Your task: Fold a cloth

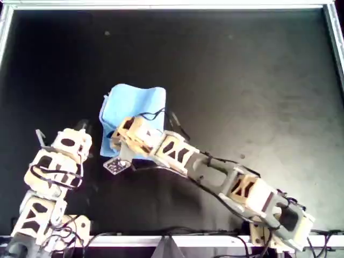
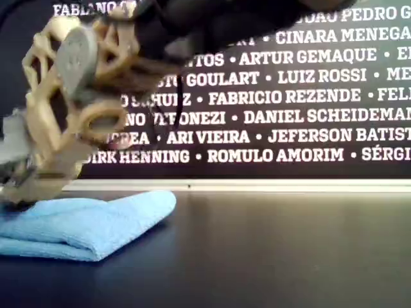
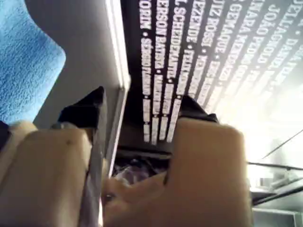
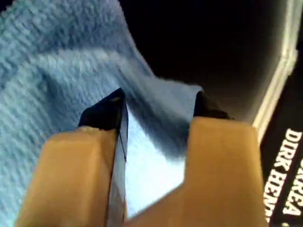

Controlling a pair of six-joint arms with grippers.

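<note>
The light blue cloth (image 1: pixel 135 102) lies left of the middle of the black table, doubled over with a rounded fold showing in the exterior view (image 2: pixel 90 224). My second gripper (image 1: pixel 117 141) comes in from the overhead view's lower right and sits low over the cloth's near part. Its jaws are open, with the cloth (image 4: pixel 47 71) under and between the fingertips (image 4: pixel 108 109). My first gripper (image 1: pixel 81 127) is beside the cloth on the overhead view's left. It is open and empty (image 3: pixel 142 101), and the cloth (image 3: pixel 23 61) lies off to one side of it.
The black table (image 1: pixel 242 80) has a metal rim (image 1: pixel 172 5) along its back and sides. A dark wall with white names (image 2: pixel 289 96) stands behind it. Cables (image 1: pixel 161 236) run along the front edge.
</note>
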